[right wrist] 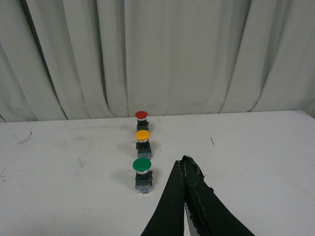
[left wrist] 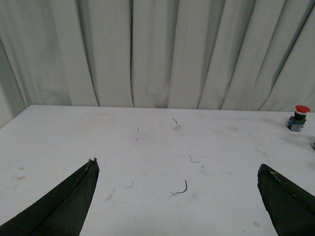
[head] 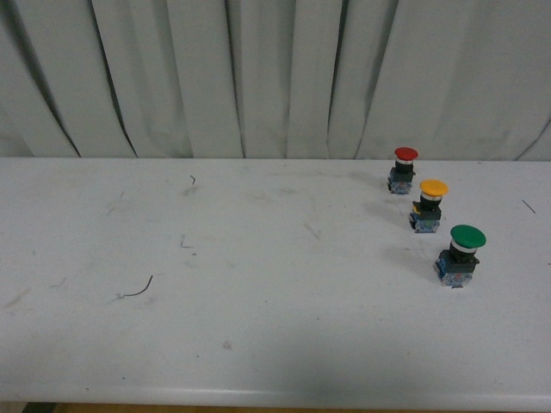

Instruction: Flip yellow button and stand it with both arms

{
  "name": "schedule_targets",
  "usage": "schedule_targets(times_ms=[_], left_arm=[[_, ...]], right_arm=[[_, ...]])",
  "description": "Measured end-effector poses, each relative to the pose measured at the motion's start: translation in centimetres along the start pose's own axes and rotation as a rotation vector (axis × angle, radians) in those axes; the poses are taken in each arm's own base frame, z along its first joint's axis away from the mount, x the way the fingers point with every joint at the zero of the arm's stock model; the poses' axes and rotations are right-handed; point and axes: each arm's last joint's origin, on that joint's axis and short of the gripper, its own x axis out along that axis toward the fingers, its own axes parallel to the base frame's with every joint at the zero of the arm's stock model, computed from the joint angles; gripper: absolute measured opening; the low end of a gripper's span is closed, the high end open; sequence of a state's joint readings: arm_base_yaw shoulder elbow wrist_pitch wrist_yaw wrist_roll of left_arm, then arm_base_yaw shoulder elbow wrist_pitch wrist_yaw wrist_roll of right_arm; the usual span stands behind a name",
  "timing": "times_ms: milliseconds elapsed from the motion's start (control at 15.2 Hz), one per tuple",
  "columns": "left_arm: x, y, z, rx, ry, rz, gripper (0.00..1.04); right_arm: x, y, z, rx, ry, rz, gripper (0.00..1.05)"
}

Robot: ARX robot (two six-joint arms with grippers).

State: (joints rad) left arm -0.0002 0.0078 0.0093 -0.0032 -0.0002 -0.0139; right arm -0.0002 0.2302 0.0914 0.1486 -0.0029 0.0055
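Note:
The yellow button (head: 429,205) stands upright, cap up, on the white table at the right, between a red-capped button (head: 403,169) behind it and a larger green-capped button (head: 461,255) in front. It also shows in the right wrist view (right wrist: 142,139). My right gripper (right wrist: 184,161) is shut and empty, over the table just beside the green-capped button (right wrist: 142,175), apart from the yellow one. My left gripper (left wrist: 177,167) is open and empty over the table's left middle, far from the buttons. Neither arm shows in the front view.
The white table (head: 258,284) carries scuffs and a small dark curved wire scrap (head: 139,291), also between my left fingers (left wrist: 182,188). A grey curtain (head: 275,77) hangs behind the table's far edge. The red-capped button (left wrist: 299,118) shows at the left wrist view's side.

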Motion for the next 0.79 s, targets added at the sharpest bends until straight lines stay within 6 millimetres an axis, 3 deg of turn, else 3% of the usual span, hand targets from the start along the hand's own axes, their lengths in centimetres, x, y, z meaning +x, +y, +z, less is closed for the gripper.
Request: schedule_targets(times_ms=[525,787], left_arm=[[0.0,0.0,0.0,0.000,0.000,0.000,0.98],[0.0,0.0,0.0,0.000,0.000,0.000,0.98]], right_arm=[[-1.4,0.0,-2.4,0.000,0.010,-0.001,0.02],[-1.4,0.0,-2.3,-0.002,0.006,-0.003,0.02]])
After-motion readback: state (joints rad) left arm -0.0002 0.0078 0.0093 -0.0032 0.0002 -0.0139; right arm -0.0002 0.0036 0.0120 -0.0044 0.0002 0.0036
